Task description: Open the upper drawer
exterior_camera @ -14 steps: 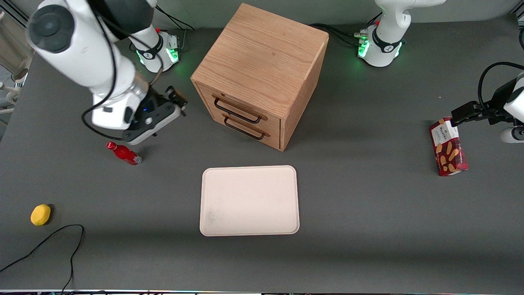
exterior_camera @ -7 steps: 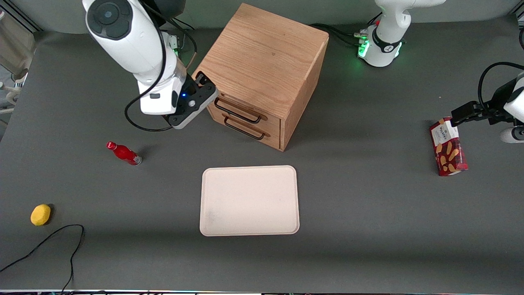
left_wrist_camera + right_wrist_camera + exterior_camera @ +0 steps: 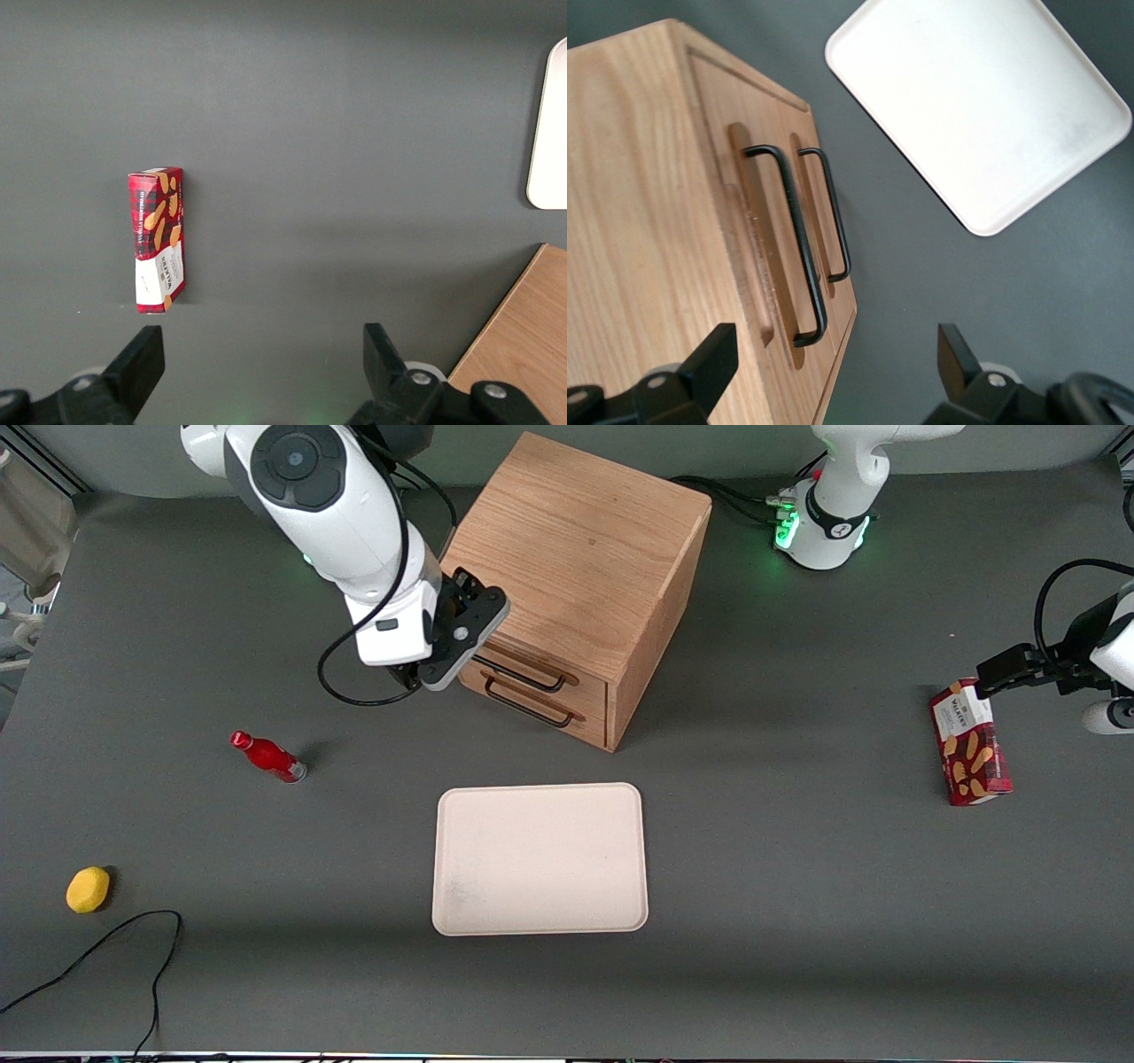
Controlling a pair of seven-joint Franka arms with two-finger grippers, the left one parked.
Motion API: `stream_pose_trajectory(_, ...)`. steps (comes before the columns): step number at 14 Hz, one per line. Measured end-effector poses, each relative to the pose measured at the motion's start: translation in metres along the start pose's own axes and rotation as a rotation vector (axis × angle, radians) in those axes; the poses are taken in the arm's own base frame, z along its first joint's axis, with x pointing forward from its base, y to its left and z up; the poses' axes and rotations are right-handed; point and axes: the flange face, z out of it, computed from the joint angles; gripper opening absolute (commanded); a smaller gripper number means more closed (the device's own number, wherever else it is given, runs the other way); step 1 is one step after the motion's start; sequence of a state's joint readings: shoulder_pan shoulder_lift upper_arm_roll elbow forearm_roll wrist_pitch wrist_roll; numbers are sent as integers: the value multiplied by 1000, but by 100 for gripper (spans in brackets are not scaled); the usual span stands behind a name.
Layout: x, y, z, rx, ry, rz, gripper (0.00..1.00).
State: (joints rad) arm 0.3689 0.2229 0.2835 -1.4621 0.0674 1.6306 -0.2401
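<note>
The oak cube cabinet stands in the middle of the table. Its upper drawer is shut flush, its thin black bar handle just above the lower drawer's handle. My right gripper hovers at the cabinet's front top corner, at the working arm's end of the upper handle, touching nothing. In the right wrist view the upper drawer and its handle lie ahead of the gripper. It is open, with wide-spread fingers and nothing between them.
A cream tray lies in front of the cabinet, nearer the camera, and shows as the tray in the wrist view. A red bottle, a yellow object and a black cable lie toward the working arm's end. A red biscuit box lies toward the parked arm's end.
The right arm has swung from above the red bottle across to the cabinet. Its gripper now sits at the cabinet's front corner by the upper handle. Nothing else moved.
</note>
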Motion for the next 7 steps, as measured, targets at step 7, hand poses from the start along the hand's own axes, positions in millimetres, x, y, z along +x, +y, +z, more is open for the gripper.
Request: stream_pose_trajectory(7,3,-12,0,41,11,-107,100)
